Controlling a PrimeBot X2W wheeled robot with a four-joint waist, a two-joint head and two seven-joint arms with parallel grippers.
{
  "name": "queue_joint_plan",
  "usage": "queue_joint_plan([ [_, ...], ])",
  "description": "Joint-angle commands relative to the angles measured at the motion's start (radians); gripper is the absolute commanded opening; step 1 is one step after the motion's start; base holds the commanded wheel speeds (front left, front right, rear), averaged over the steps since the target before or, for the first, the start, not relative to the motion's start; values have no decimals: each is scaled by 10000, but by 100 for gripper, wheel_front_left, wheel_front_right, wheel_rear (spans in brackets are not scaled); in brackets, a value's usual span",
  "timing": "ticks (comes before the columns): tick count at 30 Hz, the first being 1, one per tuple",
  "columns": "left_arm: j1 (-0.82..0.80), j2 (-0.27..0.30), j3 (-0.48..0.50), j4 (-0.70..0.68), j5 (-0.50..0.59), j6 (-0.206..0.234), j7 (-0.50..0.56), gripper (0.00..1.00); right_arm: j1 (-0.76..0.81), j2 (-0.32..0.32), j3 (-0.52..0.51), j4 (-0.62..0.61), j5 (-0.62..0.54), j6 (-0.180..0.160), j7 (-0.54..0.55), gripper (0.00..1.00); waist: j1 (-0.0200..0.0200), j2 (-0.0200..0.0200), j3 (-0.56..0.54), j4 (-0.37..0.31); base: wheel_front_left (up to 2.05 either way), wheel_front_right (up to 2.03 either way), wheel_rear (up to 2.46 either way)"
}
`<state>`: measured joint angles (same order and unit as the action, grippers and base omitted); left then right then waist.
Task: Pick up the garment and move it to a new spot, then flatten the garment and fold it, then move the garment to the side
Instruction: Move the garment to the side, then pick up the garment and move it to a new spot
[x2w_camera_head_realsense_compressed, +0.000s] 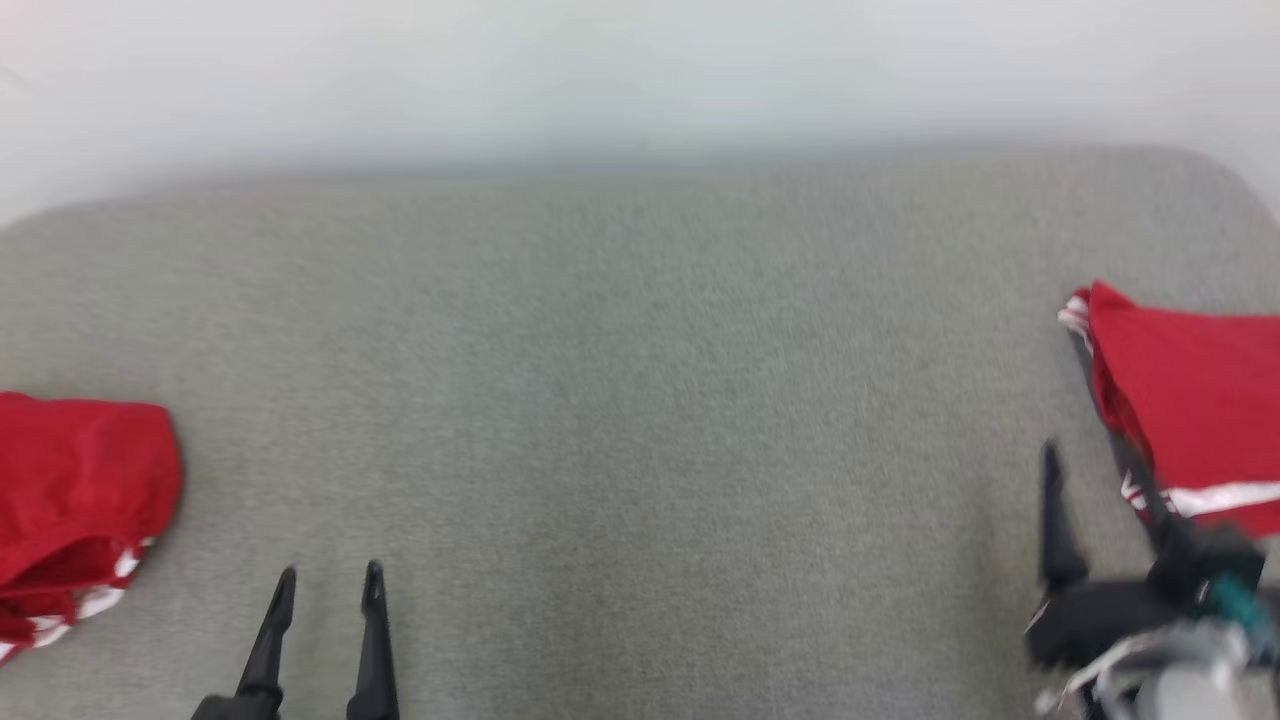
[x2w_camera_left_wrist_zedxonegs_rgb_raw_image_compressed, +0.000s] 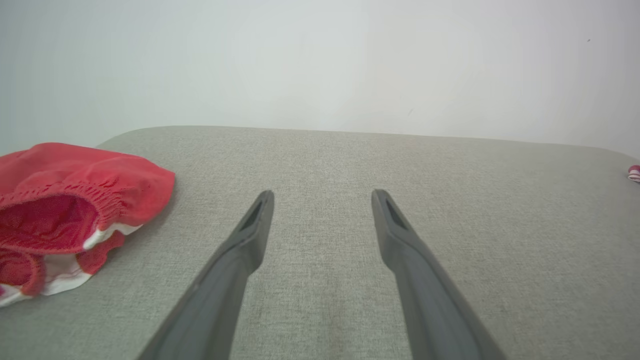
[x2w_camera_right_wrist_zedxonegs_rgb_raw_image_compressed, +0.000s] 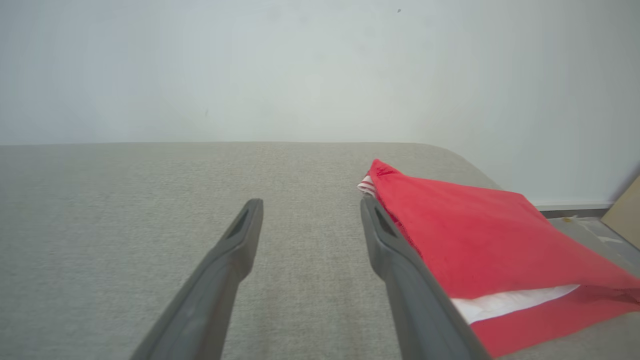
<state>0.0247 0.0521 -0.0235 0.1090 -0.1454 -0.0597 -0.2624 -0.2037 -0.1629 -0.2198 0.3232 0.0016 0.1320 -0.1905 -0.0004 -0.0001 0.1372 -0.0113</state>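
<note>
My left gripper (x2w_camera_head_realsense_compressed: 330, 575) hangs low over the near left part of the grey woven fabric tabletop (x2w_camera_head_realsense_compressed: 640, 400), its two long dark fingers spread wide with nothing between them. In my left wrist view the left gripper (x2w_camera_left_wrist_zedxonegs_rgb_raw_image_compressed: 322, 197) points across bare grey cloth toward the plain white wall (x2w_camera_left_wrist_zedxonegs_rgb_raw_image_compressed: 320, 60).

My right gripper (x2w_camera_head_realsense_compressed: 1095, 470) is at the near right of the tabletop, blurred in the head view, and its jaws stand wide open and hold nothing. In my right wrist view the right gripper (x2w_camera_right_wrist_zedxonegs_rgb_raw_image_compressed: 311, 202) has bare cloth between its fingers.

The folded red garment with white trim (x2w_camera_head_realsense_compressed: 1190, 400) lies flat at the far right side of the tabletop, running off the right edge of the head view. In the right wrist view this folded red garment (x2w_camera_right_wrist_zedxonegs_rgb_raw_image_compressed: 475, 235) sits just beside my right-hand finger, with a white band showing between its red layers along the near edge. That finger crosses the garment's left edge in this view; I cannot tell whether it touches the cloth. A small red-and-white corner of it (x2w_camera_left_wrist_zedxonegs_rgb_raw_image_compressed: 634, 172) peeks in at the right edge of my left wrist view.

A crumpled red garment with an elastic waistband and white trim (x2w_camera_head_realsense_compressed: 80, 470) is heaped at the left edge of the tabletop, near my left gripper but apart from it. In the left wrist view this heap (x2w_camera_left_wrist_zedxonegs_rgb_raw_image_compressed: 75, 185) has its opening facing me.
</note>
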Motion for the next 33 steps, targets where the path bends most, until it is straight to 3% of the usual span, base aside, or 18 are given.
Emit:
queue_joint_plan([
  [1,263,-15,79,6,-42,69,-29,100,440,372,-96,-444,-53,-28,-15,100,4,1,-914,566,0,0,0],
  [5,527,-19,152,22,-107,98,-29,100,1624,1029,29,-1422,408,-28,100,100,4,1,-1202,627,0,0,0],
  [10,643,-22,234,36,-164,138,-29,100,2273,1132,405,-1927,947,-28,-2,100,4,1,-1319,577,0,0,0],
  [19,709,-20,315,473,-111,97,-29,100,2685,1136,1223,-1490,1179,-26,-206,100,4,1,-1433,392,0,0,0],
  [33,737,-21,335,812,142,8,-29,100,2504,1136,1537,-1006,1200,-26,-547,100,4,1,-1674,310,0,0,0],
])
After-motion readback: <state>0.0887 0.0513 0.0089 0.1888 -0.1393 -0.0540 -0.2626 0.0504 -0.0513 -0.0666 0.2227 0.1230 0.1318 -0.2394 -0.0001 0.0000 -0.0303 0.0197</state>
